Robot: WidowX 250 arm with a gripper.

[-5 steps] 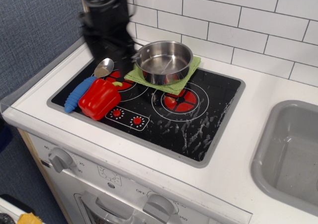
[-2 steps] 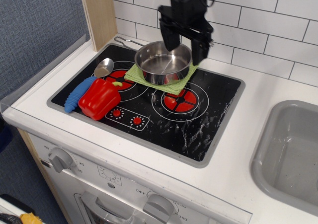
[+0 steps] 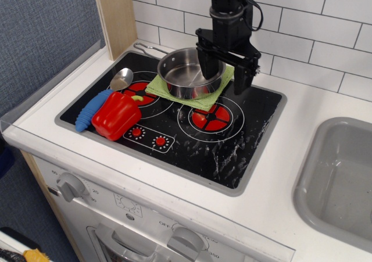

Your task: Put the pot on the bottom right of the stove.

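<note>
the black robot gripper (image 3: 224,73) has swung across from the far left corner of the stove, and now it's dropped lower over the right rim of the pot, jaws spread wide, one finger dipping inside the bowl and the other hanging outside to the right.

running left to right: a ribbed blue-handled silver spoon (image 3: 104,95) lies along the left edge, its shiny bowl pointing far. beside it sits a glossy red plastic toy pepper (image 3: 116,115), touching the spoon handle. then the small round shiny stainless-steel pot (image 3: 187,73), shallow with straight walls, resting on a soft green folded cloth (image 3: 203,94) at the far middle of the black glossy rectangular toy cooktop (image 3: 244,149). its thin wire handle runs off to the far left, away from the gripper.

here's the key relation: the pot's right wall sits right between the open fingers, so the rim looks lined up for a pinch, though contact can't be confirmed. the target, the near right of the cooktop, lies toward the camera and rightward, bare smudged black glass just past the right red round burner (image 3: 211,117). polished steel may be slippery.
</note>
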